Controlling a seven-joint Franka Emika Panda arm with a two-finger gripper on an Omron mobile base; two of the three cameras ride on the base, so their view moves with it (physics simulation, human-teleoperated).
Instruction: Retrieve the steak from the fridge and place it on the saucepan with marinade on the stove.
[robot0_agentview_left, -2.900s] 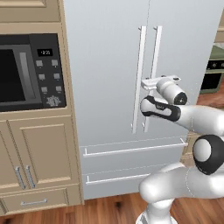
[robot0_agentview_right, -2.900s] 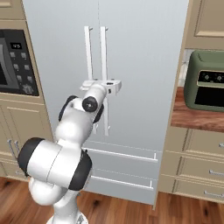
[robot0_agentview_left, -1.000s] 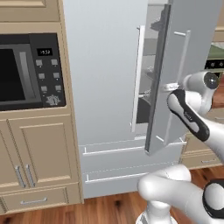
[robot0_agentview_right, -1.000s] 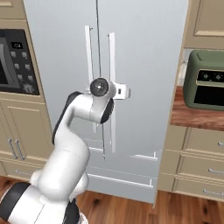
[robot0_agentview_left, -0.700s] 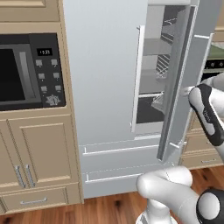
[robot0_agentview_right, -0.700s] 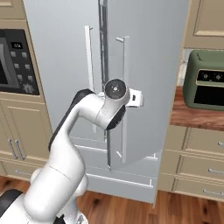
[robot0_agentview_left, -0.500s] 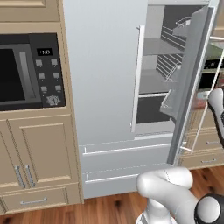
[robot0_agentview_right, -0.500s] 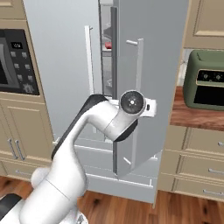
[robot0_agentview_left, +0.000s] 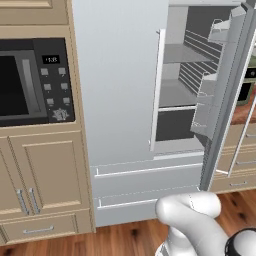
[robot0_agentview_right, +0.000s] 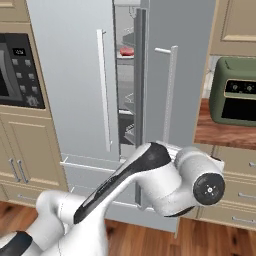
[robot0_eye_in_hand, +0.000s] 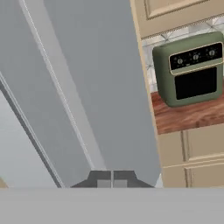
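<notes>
My jaws (robot0_eye_in_hand: 112, 183) are pressed together, empty, facing the fridge (robot0_agentview_right: 75, 75) door's outer face. Steak (robot0_agentview_right: 127, 51) sits on an upper shelf, well beyond the jaws. Risk I see: elbow bumps the half-open door shut while I reach in.

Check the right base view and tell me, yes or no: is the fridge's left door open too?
No. The left door of the fridge sits flush and closed; only the right door is swung open.
</notes>
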